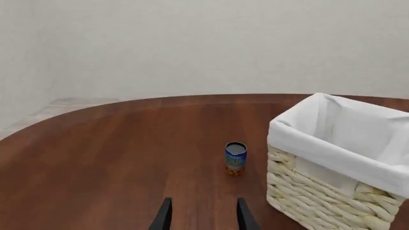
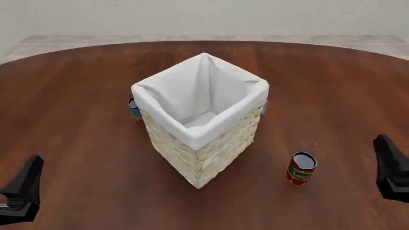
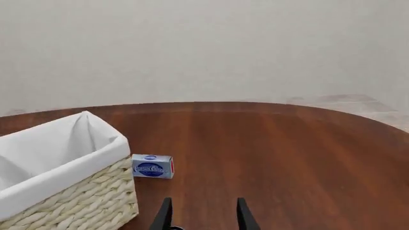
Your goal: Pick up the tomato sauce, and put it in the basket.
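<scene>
The tomato sauce (image 2: 301,168), a small red-labelled can with a silver top, stands upright on the table to the right of and nearer than the basket (image 2: 200,117). The tall pale wicker basket with white lining stands mid-table; it also shows in the left wrist view (image 1: 338,163) and the right wrist view (image 3: 64,177). My left gripper (image 2: 22,189) is low at the near left, open and empty (image 1: 203,218). My right gripper (image 2: 391,167) is at the near right, open and empty (image 3: 204,215), to the right of the can. The can is out of the left wrist view, and just its top rim shows at the bottom edge of the right wrist view.
A blue-labelled can (image 2: 135,110) stands against the basket's left side and shows in the left wrist view (image 1: 236,158). A small blue and white box (image 3: 152,166) lies by the basket's far right side (image 2: 263,106). The round wooden table (image 2: 332,86) ends at the far edge.
</scene>
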You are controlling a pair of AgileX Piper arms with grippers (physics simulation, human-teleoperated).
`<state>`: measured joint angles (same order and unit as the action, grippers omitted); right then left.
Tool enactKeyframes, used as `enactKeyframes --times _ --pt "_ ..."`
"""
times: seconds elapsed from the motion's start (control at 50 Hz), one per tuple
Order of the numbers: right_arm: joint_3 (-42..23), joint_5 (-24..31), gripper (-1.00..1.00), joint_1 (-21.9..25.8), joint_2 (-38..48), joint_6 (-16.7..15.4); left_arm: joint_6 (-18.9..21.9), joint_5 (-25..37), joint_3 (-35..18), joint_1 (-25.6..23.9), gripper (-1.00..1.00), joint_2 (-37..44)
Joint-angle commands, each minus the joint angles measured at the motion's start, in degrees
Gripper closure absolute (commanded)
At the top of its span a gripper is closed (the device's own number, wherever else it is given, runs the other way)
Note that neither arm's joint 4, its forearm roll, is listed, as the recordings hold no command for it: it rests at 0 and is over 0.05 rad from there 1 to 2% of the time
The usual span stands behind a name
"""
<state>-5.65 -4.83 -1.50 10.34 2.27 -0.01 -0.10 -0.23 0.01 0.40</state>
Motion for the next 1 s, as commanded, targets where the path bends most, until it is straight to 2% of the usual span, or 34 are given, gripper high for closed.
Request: enactKeyframes --times 0.02,0.1,0.12,0.14,0.16,0.18,0.2,0.22,0.24,0.26,0.3,0.54,0.72,1.0 --pt "-9.35 -4.53 -1.0 0.02 16.74 2.26 0.01 -0.01 -0.02 0.01 -1.0 0.02" --pt "-11.68 -4.31 -1.0 1.51 19.84 2.34 0.01 -0.01 -0.02 0.0 -1.0 0.02" --pt "-13.41 -4.14 -1.0 1.75 22.77 1.91 0.01 -0.01 -0.01 0.0 -1.0 0.03" --pt "-14.06 -4.34 -1.0 1.7 24.25 3.61 0.0 -0.01 -0.02 0.0 -1.0 0.01" --pt "-16.96 -4.03 -1.0 1.64 29.4 6.1 0.0 -0.01 -0.01 0.0 -1.0 0.02" --pt "-17.15 -4.22 -1.0 2.04 29.84 6.24 0.01 -0.01 -0.02 0.01 -1.0 0.02" --pt "-17.87 -4.02 -1.0 2.75 32.08 5.04 -0.01 -0.01 -0.01 0.0 -1.0 0.02" --pt "-18.44 -3.69 -1.0 2.33 32.77 5.41 0.01 -0.01 -0.01 0.0 -1.0 0.03" --pt "-18.73 -3.74 -1.0 3.27 33.39 7.16 0.01 -0.01 -0.01 0.0 -1.0 0.03" --pt "-19.12 -3.64 -1.0 3.06 33.72 6.22 0.01 -0.01 -0.01 0.0 -1.0 0.03" --pt "-19.72 -3.17 -1.0 4.21 35.32 7.49 0.01 -0.01 -0.02 0.01 -1.0 0.02" --pt "-22.94 0.33 -1.0 6.33 38.33 7.32 -0.01 -0.01 -0.01 0.0 -1.0 0.02" --pt "-26.41 4.69 -1.0 8.5 41.0 8.08 0.01 -0.01 -0.01 0.0 -1.0 0.03" --pt "-30.11 10.67 -1.0 10.59 43.87 7.37 0.0 -0.01 -0.01 0.01 -1.0 0.03"
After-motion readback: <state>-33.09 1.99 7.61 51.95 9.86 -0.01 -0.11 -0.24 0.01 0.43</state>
